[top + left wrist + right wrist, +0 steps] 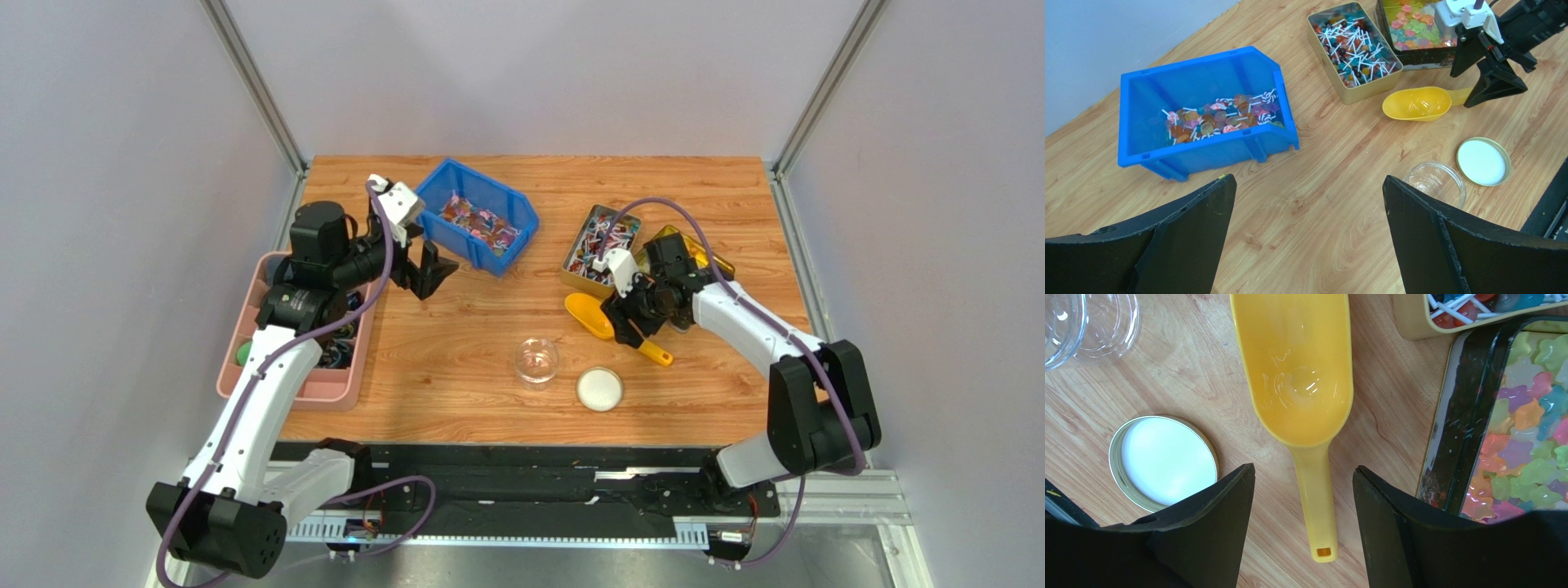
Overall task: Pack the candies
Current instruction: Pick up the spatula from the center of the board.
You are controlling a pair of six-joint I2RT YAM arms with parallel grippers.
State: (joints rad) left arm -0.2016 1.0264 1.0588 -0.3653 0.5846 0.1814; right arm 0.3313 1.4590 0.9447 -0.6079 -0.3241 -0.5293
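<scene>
Top view, table (466, 319) centre as dial.

- Candies (1217, 116): heaped in the blue bin (521, 227) at 11 o'clock. More, on white sticks, fill the gold tin (574, 267) at 1 o'clock. The dark tin (1468, 398) beside it at 2 o'clock holds gummy sweets.
- Left gripper (1309, 184): jaws spread wide, nothing between them, over bare wood at 7 o'clock of the blue bin.
- Right gripper (1304, 471): jaws open, one finger on either side of the yellow scoop (1303, 367) handle, with a gap showing on both sides. The scoop lies flat and empty, handle toward 5 o'clock.
- Glass jar (536, 359): open, at 6 o'clock. White lid (599, 388) lies just beside it at 4 o'clock.
- Pink tray (301, 390): at 9 o'clock, under the left arm.
</scene>
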